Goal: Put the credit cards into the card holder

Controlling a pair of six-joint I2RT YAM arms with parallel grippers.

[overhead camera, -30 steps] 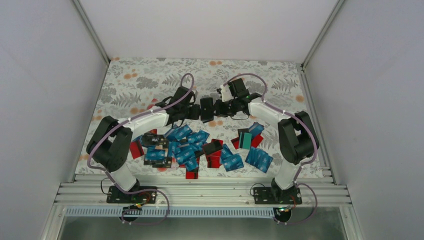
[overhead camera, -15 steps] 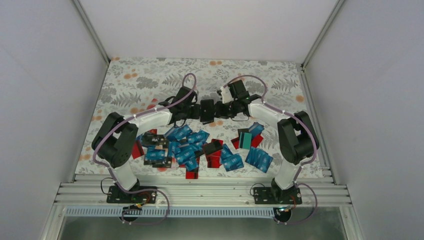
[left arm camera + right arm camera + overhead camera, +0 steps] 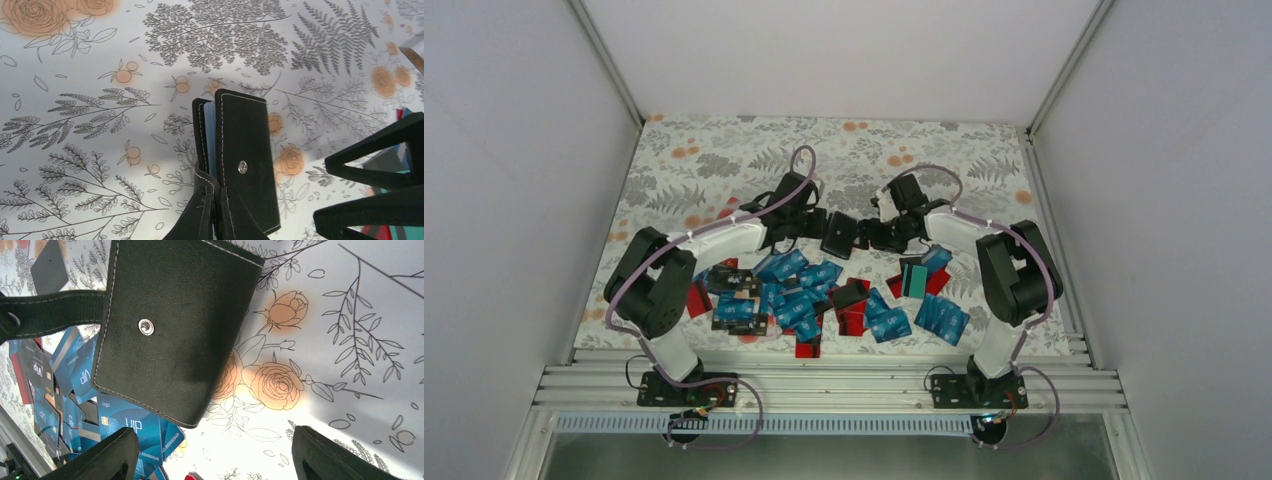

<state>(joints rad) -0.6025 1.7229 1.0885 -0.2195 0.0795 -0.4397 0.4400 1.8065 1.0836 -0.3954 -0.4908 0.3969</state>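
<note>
The card holder (image 3: pixel 838 235), a black stitched case with a metal snap, hangs just above the floral cloth at mid-table. My left gripper (image 3: pixel 821 227) is shut on its edge. In the left wrist view the left gripper (image 3: pixel 220 184) pinches the card holder (image 3: pixel 246 145), and a pale blue strip shows between the flaps. My right gripper (image 3: pixel 871 233) stands open just right of the holder, not touching it. In the right wrist view the right gripper (image 3: pixel 212 436) has open jaws below the card holder (image 3: pixel 175 315). The credit cards (image 3: pixel 809 298), mostly blue, lie scattered nearer the arms; the credit cards (image 3: pixel 125 425) also lie under the holder's corner.
A teal card and red cards (image 3: pixel 914 278) lie under the right forearm. The right gripper's black fingers (image 3: pixel 380 172) stand at the right of the left wrist view. White walls enclose the table on three sides, and an aluminium rail (image 3: pixel 824 385) runs along the near edge.
My right gripper has opened, let go of the card holder and drawn back to the right. The left gripper has shut on the holder, which now tilts slightly.
</note>
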